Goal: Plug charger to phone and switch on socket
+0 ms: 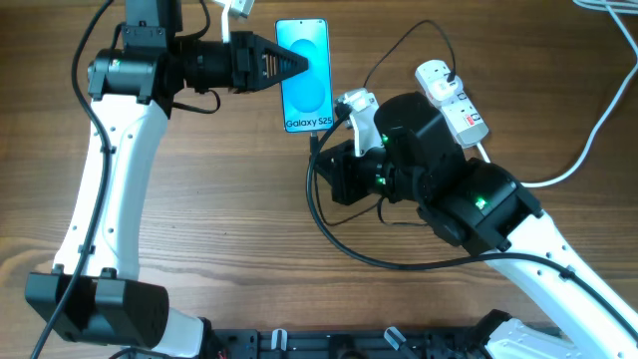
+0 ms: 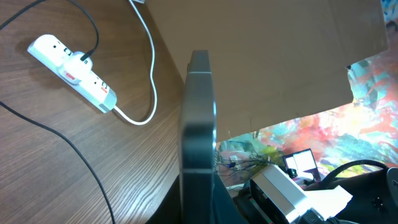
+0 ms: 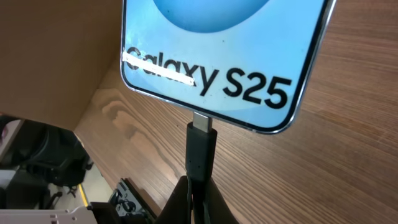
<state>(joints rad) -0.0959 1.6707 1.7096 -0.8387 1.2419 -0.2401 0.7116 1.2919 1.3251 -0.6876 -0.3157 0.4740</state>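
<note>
Phone (image 1: pixel 307 90) is at upper centre, the left pincer (image 1: pixel 297 64) clamped on its side to brace it. Right pincer (image 3: pixel 194 198) pinches the charger (image 3: pixel 200 149) plug, at the mouth of the port with metal showing. Socket (image 1: pixel 454 100) lies right, untouched.

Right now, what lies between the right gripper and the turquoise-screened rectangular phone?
Only the small black charger plug, at the phone's bottom edge; right wrist view.

place: robot lab | signs: left arm (image 1: pixel 112 189), right arm (image 1: pixel 528 239), wood-grain table (image 1: pixel 229 219)
</note>
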